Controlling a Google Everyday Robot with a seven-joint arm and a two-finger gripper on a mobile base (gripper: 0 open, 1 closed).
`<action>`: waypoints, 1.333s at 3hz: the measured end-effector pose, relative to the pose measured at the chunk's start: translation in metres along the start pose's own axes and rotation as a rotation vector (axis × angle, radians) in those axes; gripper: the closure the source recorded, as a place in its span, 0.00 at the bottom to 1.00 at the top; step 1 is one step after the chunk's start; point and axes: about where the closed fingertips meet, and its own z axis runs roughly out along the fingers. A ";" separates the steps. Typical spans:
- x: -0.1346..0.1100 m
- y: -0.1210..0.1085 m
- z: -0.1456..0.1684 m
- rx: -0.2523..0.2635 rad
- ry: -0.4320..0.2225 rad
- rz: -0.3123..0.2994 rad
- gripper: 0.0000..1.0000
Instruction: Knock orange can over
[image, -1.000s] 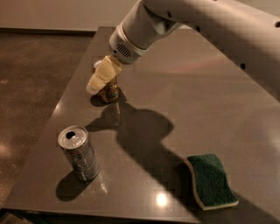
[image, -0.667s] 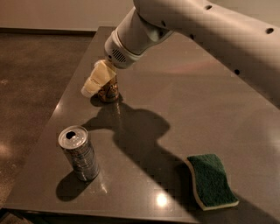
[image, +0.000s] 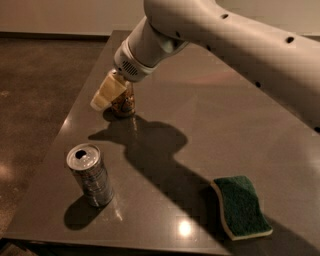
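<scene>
Dark floor lies beyond the left edge of the grey table, and that edge runs just left of the orange can. Toward you and a little left of the orange can stands a silver can, upright and well apart from it. The end effector hangs at the orange can's upper left side, tilted downward and seemingly touching it. Whether it is released or clenched you cannot tell. Over the last second it has crept down and leftward past the can's top, while the arm has swung nearer the camera. The orange can has not budged and stands upright on the same spot, so you should count the knock as not yet made. Right of the orange can the table runs open for a long stretch, so a topple that way has room to roll. A topple leftward could send it off the edge. Far right of the orange can, and nearer you, lies a green sponge, out of the way.
</scene>
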 end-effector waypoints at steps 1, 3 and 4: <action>0.000 -0.001 0.004 -0.002 0.003 0.003 0.42; 0.021 -0.020 -0.046 0.042 0.018 0.022 0.88; 0.033 -0.028 -0.080 0.064 0.090 -0.015 1.00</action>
